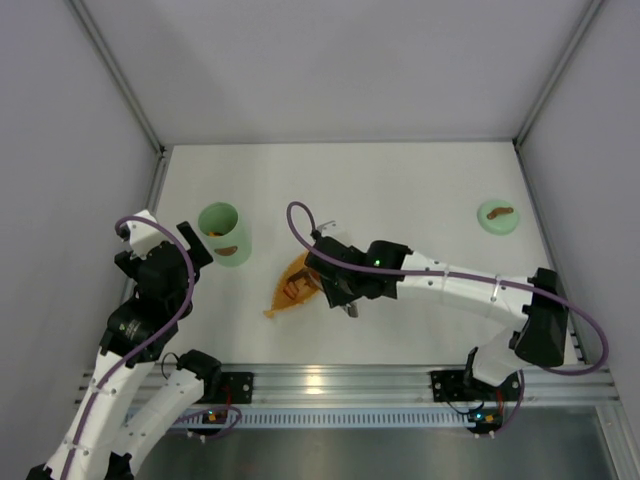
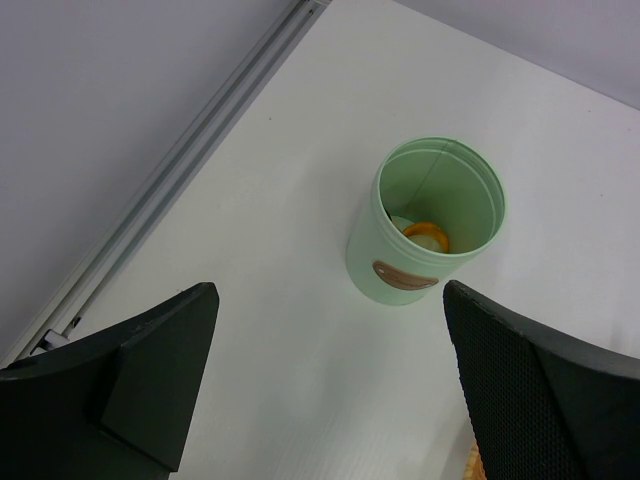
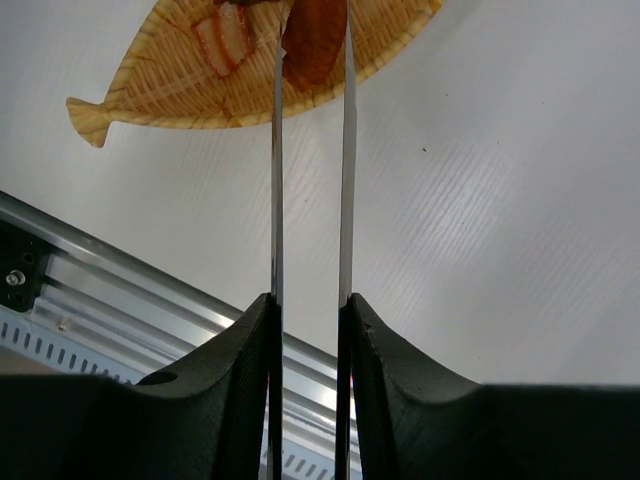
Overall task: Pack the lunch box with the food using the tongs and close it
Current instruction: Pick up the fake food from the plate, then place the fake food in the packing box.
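On the white table point(image 1: 400, 180), your left gripper point(image 2: 330, 350) hangs wide open short of the upright lunch box point(image 2: 378, 262), bare surface around it, lid point(image 1: 497, 216) well apart at far right, while over the orange tray point(image 3: 170, 90) by the front rail point(image 1: 330, 380) your right gripper point(image 3: 308, 310) clamps the tongs point(image 3: 276, 200), tips flanking a reddish-brown food piece point(image 3: 315, 45).
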